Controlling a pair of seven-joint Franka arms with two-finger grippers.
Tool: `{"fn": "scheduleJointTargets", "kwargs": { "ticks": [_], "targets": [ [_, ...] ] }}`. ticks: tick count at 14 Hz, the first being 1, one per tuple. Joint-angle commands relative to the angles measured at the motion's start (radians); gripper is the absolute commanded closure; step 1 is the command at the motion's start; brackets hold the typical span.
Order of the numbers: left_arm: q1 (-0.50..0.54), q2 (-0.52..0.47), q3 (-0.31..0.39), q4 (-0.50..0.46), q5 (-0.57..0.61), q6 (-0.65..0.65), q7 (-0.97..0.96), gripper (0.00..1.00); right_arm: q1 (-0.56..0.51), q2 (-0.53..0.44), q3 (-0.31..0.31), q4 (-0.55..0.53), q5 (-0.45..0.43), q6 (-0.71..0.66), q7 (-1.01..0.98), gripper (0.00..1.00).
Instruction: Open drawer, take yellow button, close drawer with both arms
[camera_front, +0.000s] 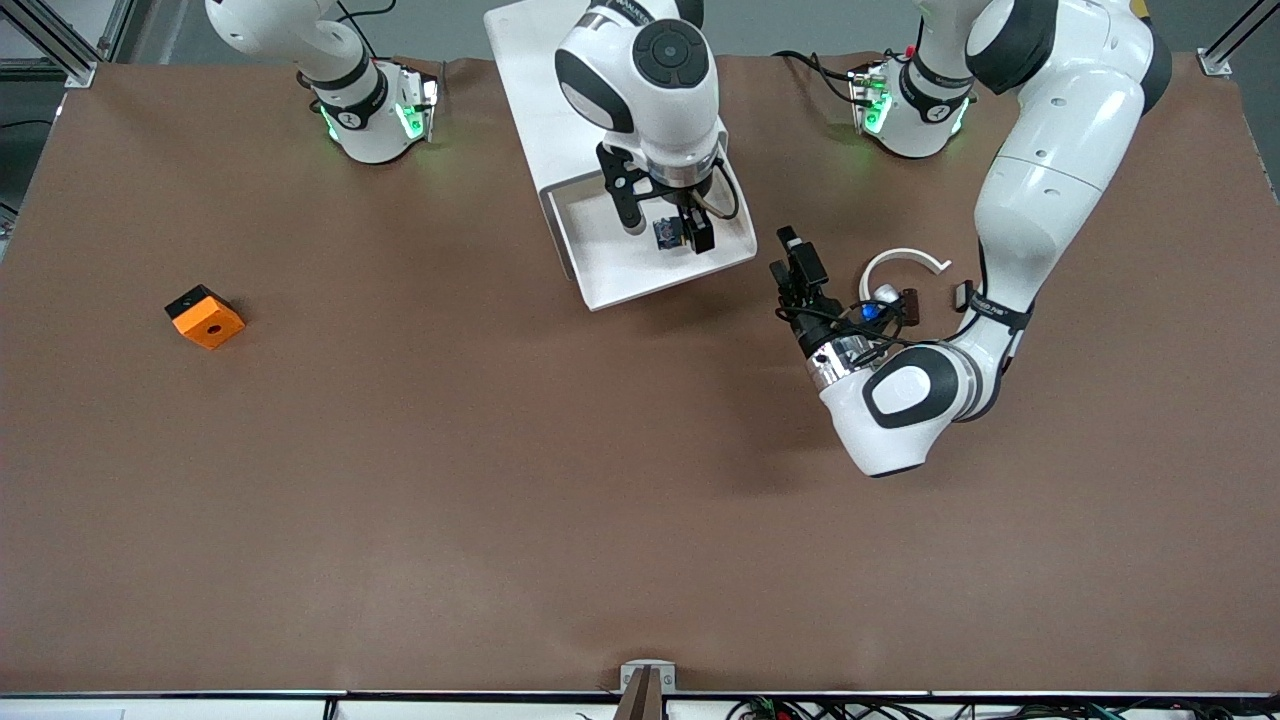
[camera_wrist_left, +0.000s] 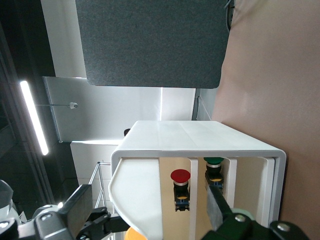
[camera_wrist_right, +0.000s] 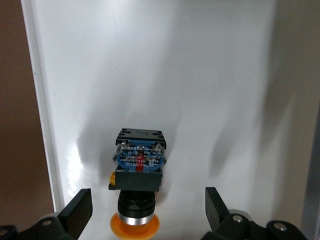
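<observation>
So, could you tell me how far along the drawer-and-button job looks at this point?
Done: the drawer is pulled out of the cabinet. In hand: the right claw hangs open over the drawer, fingers on either side of the button, which lies on the tray floor, not yet gripped. The left claw, open, waits beside the drawer, facing the cabinet. Left: grip and lift the button, then close the drawer.
</observation>
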Motion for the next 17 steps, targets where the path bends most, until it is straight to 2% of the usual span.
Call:
{"fn": "scheduleJointTargets", "kwargs": {
  "ticks": [1,8,14,17],
  "targets": [
    [-0.006,-0.008,0.006,0.011,0.010,-0.024,0.005,0.00,0.011,0.019,-0.012,0.030,0.014,-0.006,0.007,0.00],
    [-0.005,-0.029,-0.007,0.028,0.021,-0.036,0.054,0.00,-0.006,0.017,-0.018,0.030,0.005,-0.017,-0.084,0.00],
    [-0.005,-0.096,-0.040,0.031,0.152,-0.036,0.284,0.00,-0.015,0.017,-0.021,0.027,-0.001,-0.049,-0.087,0.00],
    [-0.018,-0.165,-0.040,0.031,0.223,-0.033,0.453,0.00,-0.015,0.014,-0.021,0.029,-0.003,-0.127,-0.081,0.01]
  ]
}}
